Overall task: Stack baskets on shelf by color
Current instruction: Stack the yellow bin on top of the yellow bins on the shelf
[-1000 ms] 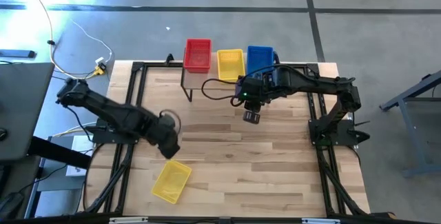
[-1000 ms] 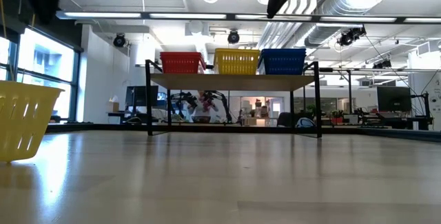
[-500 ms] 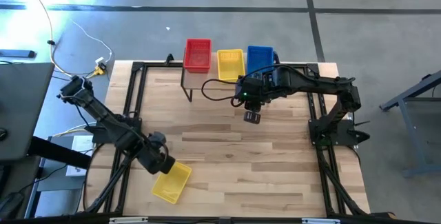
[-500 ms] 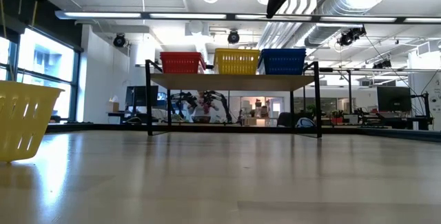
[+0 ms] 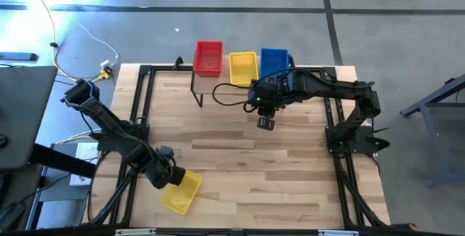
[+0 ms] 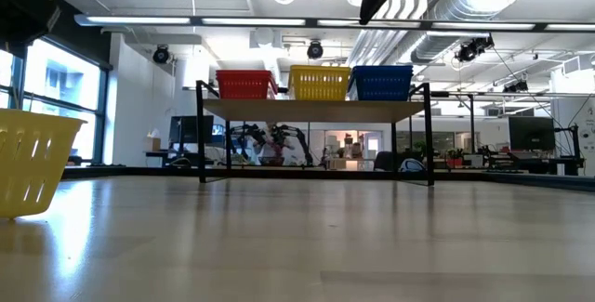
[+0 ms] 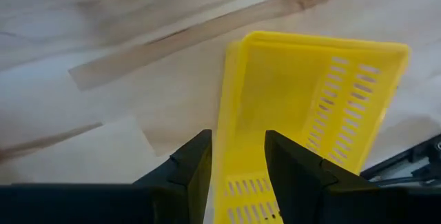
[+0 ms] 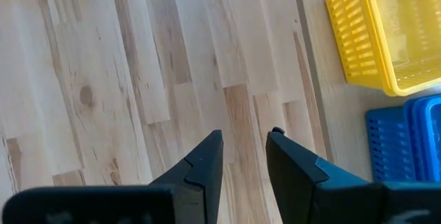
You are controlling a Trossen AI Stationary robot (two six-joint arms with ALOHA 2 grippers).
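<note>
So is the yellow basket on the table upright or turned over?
Upright. The yellow basket shows its open inside in the left wrist view, and in the low view it stands on its base. The left gripper straddles its rim.

Lighting: bright, even, from overhead ceiling strip lights (image 6: 307,20). Daylight enters a window (image 6: 63,93) in the low view. Glare: pale sheen across the desk (image 6: 307,246). Shadows: soft, faint. Focus: nearest desk surface in the low view blurred; right wrist view sharp, left wrist view soft.
</note>
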